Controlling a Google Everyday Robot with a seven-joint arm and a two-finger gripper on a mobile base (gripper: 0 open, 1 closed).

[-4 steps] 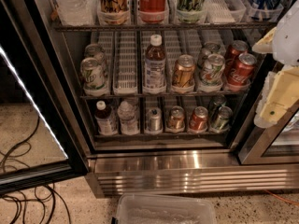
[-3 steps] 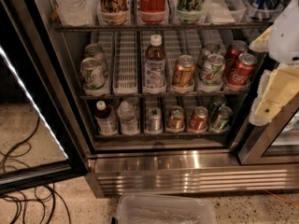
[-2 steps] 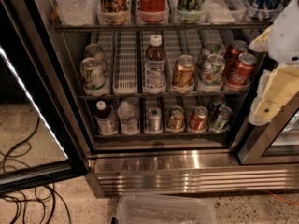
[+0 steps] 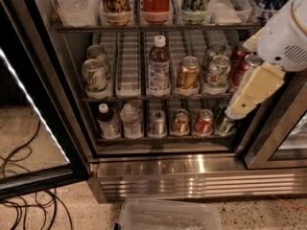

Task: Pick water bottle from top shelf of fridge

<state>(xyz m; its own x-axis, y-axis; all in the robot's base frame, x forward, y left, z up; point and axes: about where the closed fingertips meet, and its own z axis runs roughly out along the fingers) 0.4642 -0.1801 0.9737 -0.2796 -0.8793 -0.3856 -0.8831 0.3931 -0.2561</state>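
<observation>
The water bottle (image 4: 72,4) is clear ribbed plastic with a red band at the frame's top edge. It stands at the left end of the top shelf (image 4: 153,28), and its cap is out of view. Tall cans and a Coca-Cola can (image 4: 156,1) stand to its right in white lane dividers. My gripper (image 4: 240,104), white and cream, hangs at the right side of the open fridge (image 4: 192,176), in front of the middle rack's right-hand cans. It is well below and to the right of the water bottle.
The middle rack holds a brown bottle with a white cap (image 4: 158,66) and several cans. The low rack holds a dark bottle (image 4: 108,121), a small crinkled clear bottle (image 4: 130,121) and cans. The open glass door (image 4: 33,109) stands left, with cables (image 4: 19,176) on the floor. A clear plastic bin (image 4: 168,217) sits below.
My gripper has moved left, further in front of the middle rack's right cans. The bottles and cans have not moved.
</observation>
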